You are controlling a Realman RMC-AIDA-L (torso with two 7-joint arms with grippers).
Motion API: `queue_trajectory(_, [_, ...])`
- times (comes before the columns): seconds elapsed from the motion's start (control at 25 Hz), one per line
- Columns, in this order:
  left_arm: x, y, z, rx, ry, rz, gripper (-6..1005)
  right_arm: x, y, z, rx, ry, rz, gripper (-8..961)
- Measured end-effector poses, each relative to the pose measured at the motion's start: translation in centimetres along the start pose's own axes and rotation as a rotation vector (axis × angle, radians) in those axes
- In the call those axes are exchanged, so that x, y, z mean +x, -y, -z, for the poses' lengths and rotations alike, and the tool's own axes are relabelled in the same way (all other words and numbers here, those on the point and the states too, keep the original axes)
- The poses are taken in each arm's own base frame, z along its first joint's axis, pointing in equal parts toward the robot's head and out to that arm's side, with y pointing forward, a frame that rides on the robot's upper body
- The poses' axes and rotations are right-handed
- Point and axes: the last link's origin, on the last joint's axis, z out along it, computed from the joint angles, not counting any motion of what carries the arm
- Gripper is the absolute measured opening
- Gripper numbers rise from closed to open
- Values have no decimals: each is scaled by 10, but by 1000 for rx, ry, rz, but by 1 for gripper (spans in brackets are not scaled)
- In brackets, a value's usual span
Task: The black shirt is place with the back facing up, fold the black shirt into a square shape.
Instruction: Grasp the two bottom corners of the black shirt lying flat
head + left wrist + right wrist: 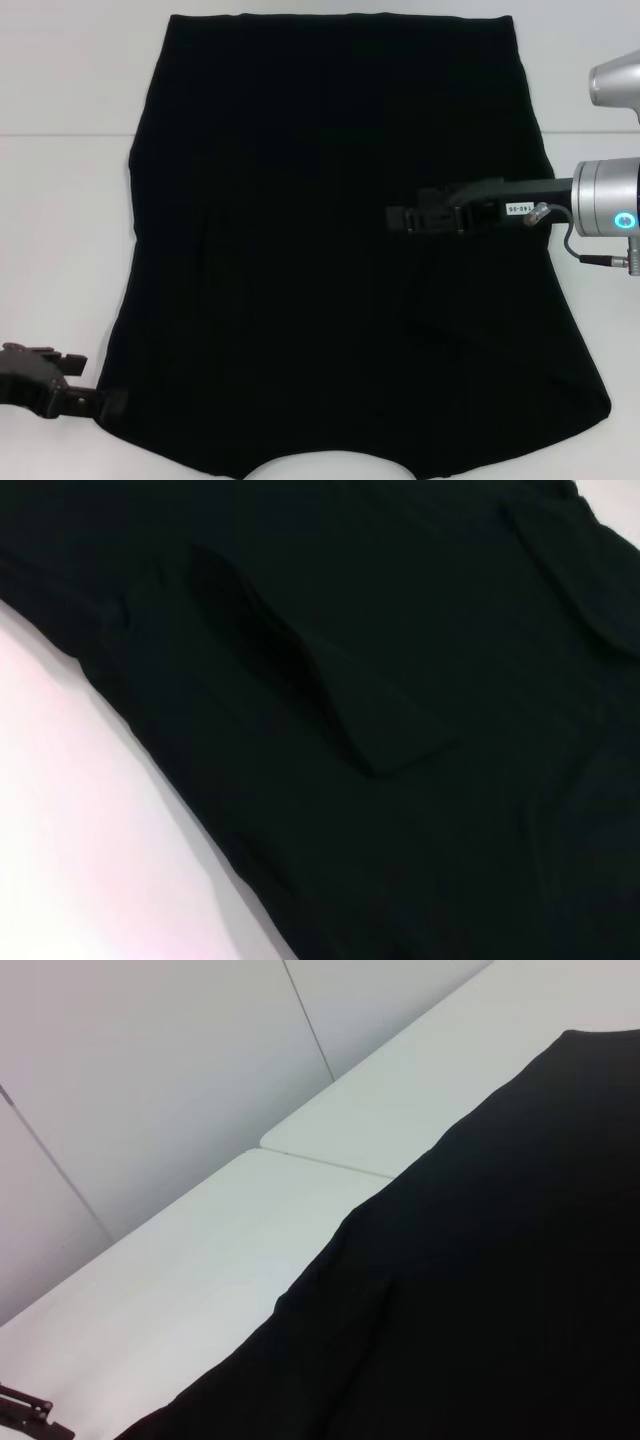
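Note:
The black shirt [330,150] lies flat on the white table, plain side up, with both sleeves folded in over the body. A folded-in sleeve shows as a flap in the left wrist view, on the black shirt [400,630]. My right gripper [395,218] reaches in from the right and hovers over the shirt's middle right. My left gripper [108,405] sits low at the shirt's near left corner, touching its edge. The right wrist view looks across the black shirt [500,1310] toward the table's far side.
The white table [60,200] has a seam [60,135] running across it on both sides of the shirt. Bare table shows left and right of the cloth. A grey wall [150,1080] stands beyond the table edge.

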Motion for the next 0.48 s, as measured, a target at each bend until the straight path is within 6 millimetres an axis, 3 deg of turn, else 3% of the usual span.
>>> queue_trajectory(0.48, [-1, 1, -7, 21, -13, -84, 851, -2, 1, 2, 6, 9, -3, 798])
